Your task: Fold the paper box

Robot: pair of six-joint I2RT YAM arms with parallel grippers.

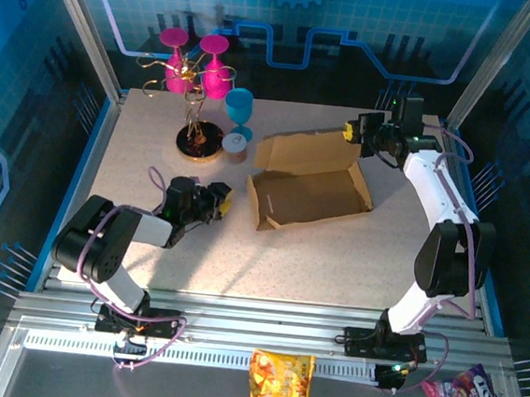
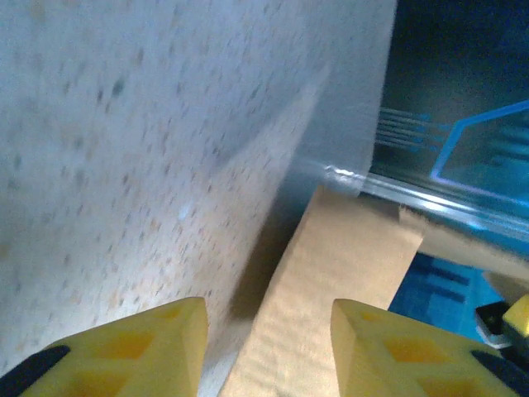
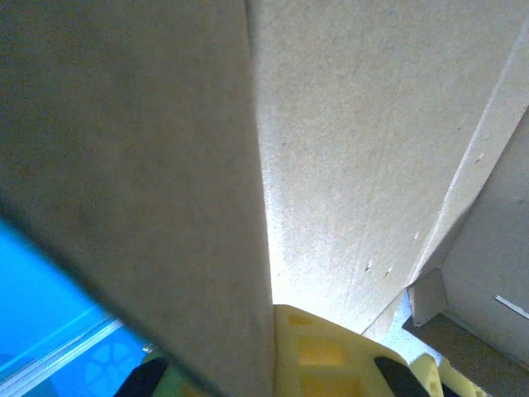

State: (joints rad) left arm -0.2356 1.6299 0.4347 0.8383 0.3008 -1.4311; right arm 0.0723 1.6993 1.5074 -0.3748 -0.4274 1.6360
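The paper box [image 1: 310, 195], plain brown cardboard, lies in the middle of the table as a shallow tray with its lid flap [image 1: 305, 152] raised at the back. My right gripper [image 1: 354, 130] is at the lid's far right corner. In the right wrist view the flap's edge [image 3: 165, 165] runs between its fingers [image 3: 331, 356], and the gripper [image 3: 264, 335] is shut on it. My left gripper [image 1: 220, 201] moves low over the table just left of the box. Its yellow fingertips [image 2: 157, 339] stand open, with the box's side wall [image 2: 331, 281] ahead between them, untouched.
A gold stand with two pink goblets [image 1: 195, 65], a blue cup [image 1: 239, 107] and a small jar [image 1: 236, 146] sit at the back left, close to the box. Snack packets [image 1: 280, 383] lie on the rail in front of the arm bases.
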